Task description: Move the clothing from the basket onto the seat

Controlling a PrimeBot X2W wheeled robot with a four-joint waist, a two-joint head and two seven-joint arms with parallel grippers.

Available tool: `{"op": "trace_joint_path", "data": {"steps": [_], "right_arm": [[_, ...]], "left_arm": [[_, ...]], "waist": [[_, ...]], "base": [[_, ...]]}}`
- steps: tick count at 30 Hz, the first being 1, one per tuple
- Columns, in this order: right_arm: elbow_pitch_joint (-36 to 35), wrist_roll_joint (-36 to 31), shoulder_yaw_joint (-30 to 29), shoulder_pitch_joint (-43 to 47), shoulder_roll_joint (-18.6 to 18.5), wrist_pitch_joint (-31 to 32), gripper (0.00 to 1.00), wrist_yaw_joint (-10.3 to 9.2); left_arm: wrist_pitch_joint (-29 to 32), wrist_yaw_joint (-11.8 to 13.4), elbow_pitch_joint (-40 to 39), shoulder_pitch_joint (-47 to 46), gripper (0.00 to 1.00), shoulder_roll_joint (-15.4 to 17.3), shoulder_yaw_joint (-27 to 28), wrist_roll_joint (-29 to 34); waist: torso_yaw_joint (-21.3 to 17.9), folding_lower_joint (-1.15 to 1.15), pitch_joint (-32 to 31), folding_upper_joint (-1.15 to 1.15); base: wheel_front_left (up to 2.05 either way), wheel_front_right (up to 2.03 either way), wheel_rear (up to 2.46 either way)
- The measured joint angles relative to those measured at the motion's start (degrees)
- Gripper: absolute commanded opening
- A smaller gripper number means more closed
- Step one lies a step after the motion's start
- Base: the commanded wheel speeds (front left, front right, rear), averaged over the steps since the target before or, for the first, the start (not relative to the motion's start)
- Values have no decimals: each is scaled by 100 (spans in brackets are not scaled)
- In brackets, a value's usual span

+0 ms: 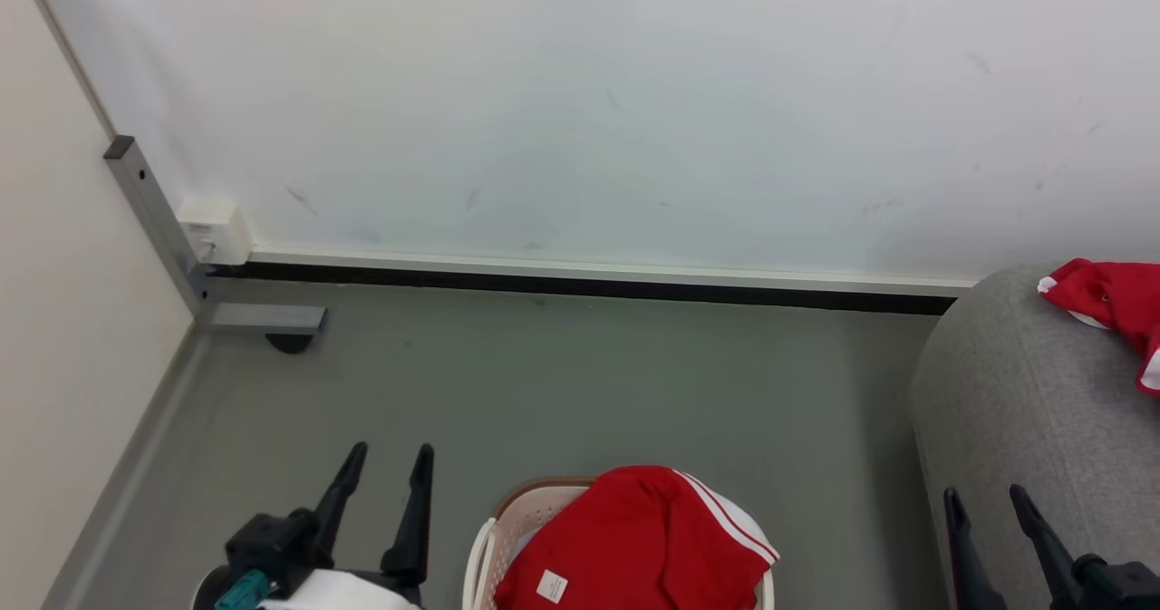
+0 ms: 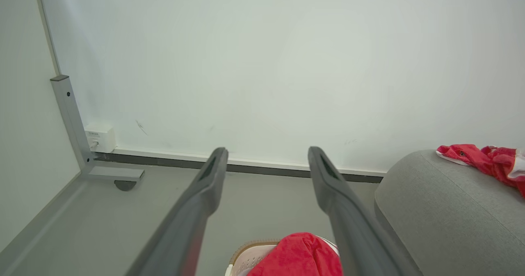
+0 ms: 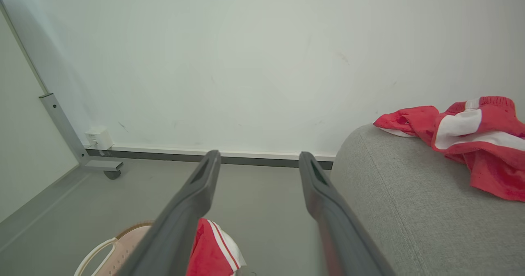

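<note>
Both grippers idle, nothing held. Left gripper (image 1: 391, 453): fingers spread wide, empty, pointing toward the wall (image 1: 580, 93). Right gripper (image 1: 983, 494): same, spread and empty, at the lower right just in front of the seat (image 1: 1015, 392). The clothing (image 1: 625, 537) left to move is a red heap with a white-striped edge, mounded over the rim of the basket (image 1: 507, 524) on the floor (image 1: 562, 374) at bottom centre of the head view, between the two arms. One red-and-white garment (image 1: 1110, 306) is already lying on top of the seat, at the far right. Key relation: the heap lies to the right of the left gripper and to the left of the right one, and below both. In the left wrist view it sits low between that gripper's own fingers, whereas in the right wrist view it is off to the lower left, partly behind a finger. Judgement: the left arm is nearer and better lined up for the pick, while the seat is on the robot's right, so a carry would cross the body. Long axis of the heap cannot be told, since the frame cuts it off; its striped edge runs diagonally toward the right. The next move likely needs the fingers tipped downward, as they now aim over the basket.
</note>
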Motion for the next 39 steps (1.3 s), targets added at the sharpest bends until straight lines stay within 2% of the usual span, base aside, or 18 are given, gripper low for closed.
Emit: {"op": "trace_joint_path", "data": {"steps": [11,17,26,33,39], "right_arm": [[14,5,65,64,25,0,100,-1],[-63,24,53,28,-2,0,100,0],[-393,129,-20,-504,-24,0,100,-1],[-665,231,-91,-1094,-14,1,100,-1],[-932,315,-157,-1588,-2,0,100,-1]], "left_arm": [[0,-235,-92,208,100,-267,597,335],[0,-314,-15,159,100,-321,594,543],[97,-405,705,-905,100,-289,19,831],[900,-430,1494,-2118,100,-159,-548,1106],[1560,-430,2169,-2904,100,12,-754,1290]], "waist": [[-150,0,-16,0],[-240,1,136,0],[-482,1,886,0],[-802,2,1769,0],[-1172,2,2549,0]], "base": [[0,0,0],[0,0,0],[0,0,0],[0,0,0],[0,0,0]]}}
